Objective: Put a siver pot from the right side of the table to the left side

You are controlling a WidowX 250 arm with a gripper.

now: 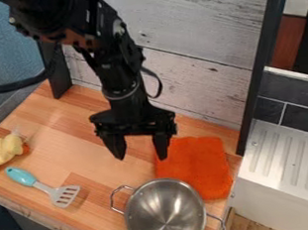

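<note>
Silver round metal pot with two loop handles (164,210) sits at the front right of the light wood-plank table (121,184), bowl up, its rim by the lower edge of an orange cloth (198,163). Black two-finger gripper (143,155) hangs pointing down above the table, behind the pot and apart from it; fingers spread wide, nothing between them. Slotted spatula with turquoise handle and grey head (61,195) lies left of the pot. Pale yellow soft-looking item (6,151) at left edge, behind the spatula; can't tell what it is.
</note>
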